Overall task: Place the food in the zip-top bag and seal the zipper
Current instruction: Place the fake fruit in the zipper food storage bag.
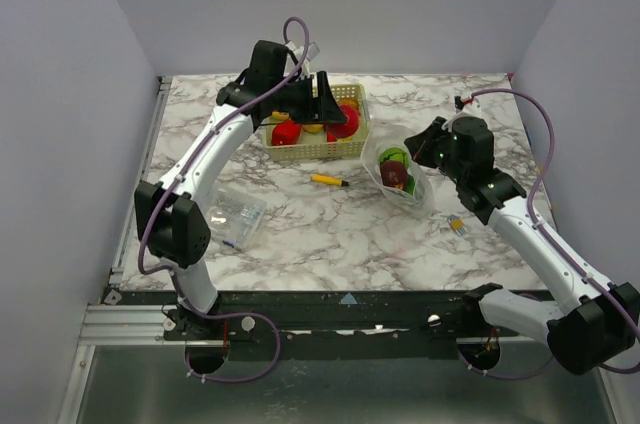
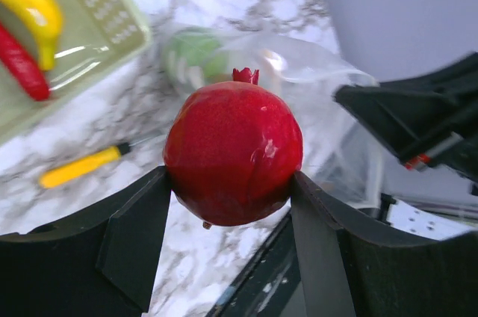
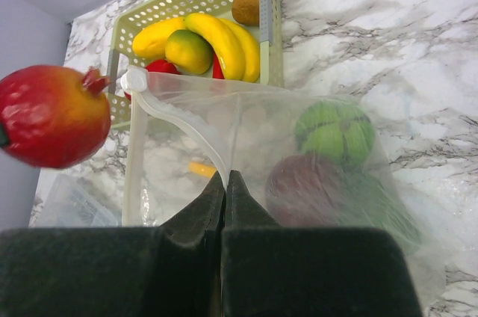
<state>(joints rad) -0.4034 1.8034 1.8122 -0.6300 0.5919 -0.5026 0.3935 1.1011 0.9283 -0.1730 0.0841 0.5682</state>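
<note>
**A:** What lay at the far left of the overhead view?

**B:** A flat clear packet lay on the marble counter at lower left, near the left arm's elbow.

**A:** And the left pincer?

**B:** The left pincer hung at upper centre, above the mesh basket. Its jaws stood partway apart, one pressed to each side of a red pomegranate, which they held off the counter with its crown up.

**A:** What was in the basket?

**B:** In the right wrist view, at the top of the frame, it held yellow bananas, a yellow-green fruit and a brown one in the far corner. Something red lay under them, mostly hidden.

**A:** Anything between the basket and the bag?

**B:** A thin yellow-and-black stick lay flat on the counter just below the basket, apart from both.

**A:** Where was the bag?

**B:** The zip-top bag sat right of centre on the counter. A green pepper and a dark-red round fruit were inside it, touching each other. The zipper curved along the mouth edge, and the mouth looked open toward the basket.

**A:** And the right pincer?

**B:** The right pincer was fully closed, pinching the bag's mouth edge between its fingers. Lower right of it lay a small yellow piece, too small to identify.
</note>
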